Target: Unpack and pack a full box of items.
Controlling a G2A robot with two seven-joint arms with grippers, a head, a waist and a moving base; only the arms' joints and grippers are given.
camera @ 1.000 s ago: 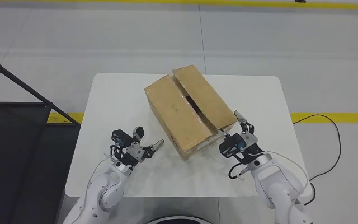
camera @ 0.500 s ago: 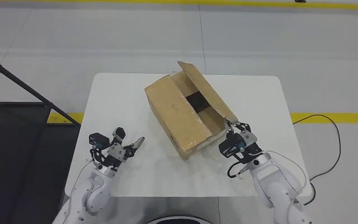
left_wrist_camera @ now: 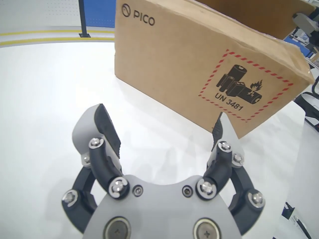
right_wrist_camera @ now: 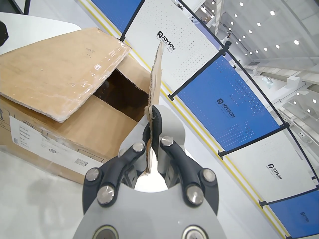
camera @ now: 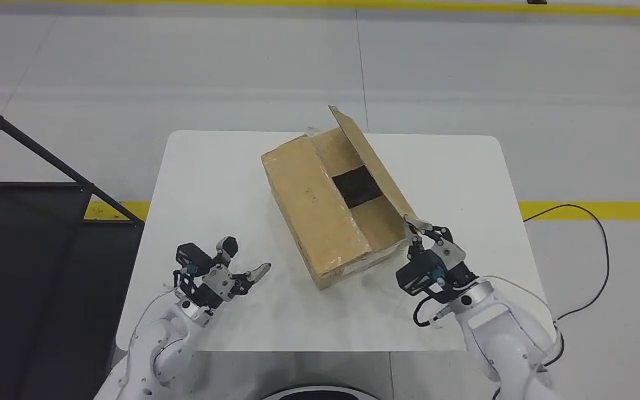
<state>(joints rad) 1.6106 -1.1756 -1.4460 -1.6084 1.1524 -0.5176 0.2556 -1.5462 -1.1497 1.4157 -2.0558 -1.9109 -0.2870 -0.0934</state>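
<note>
One cardboard box (camera: 318, 212) is seen on one white table (camera: 200, 180), and two grippers are counted, one at each side of it. The box is placed near the table's middle, turned at a slant to the table's edges. Two long top flaps are counted. The closed flap (right_wrist_camera: 57, 68) lies flat and is edged with clear tape; the raised flap (right_wrist_camera: 155, 80) is stood nearly upright, and a dark opening is exposed between the two. A white printed label (right_wrist_camera: 37, 135) is stuck on the end face towards the robot, and a rectangular warning mark (left_wrist_camera: 245, 93) with a red dashed border is printed on the long side face.

The right gripper (camera: 418, 228) is clamped on the near corner of the raised flap. The left gripper (camera: 250, 258) is held spread and empty above the table, near the box's long side but apart from it.
</note>
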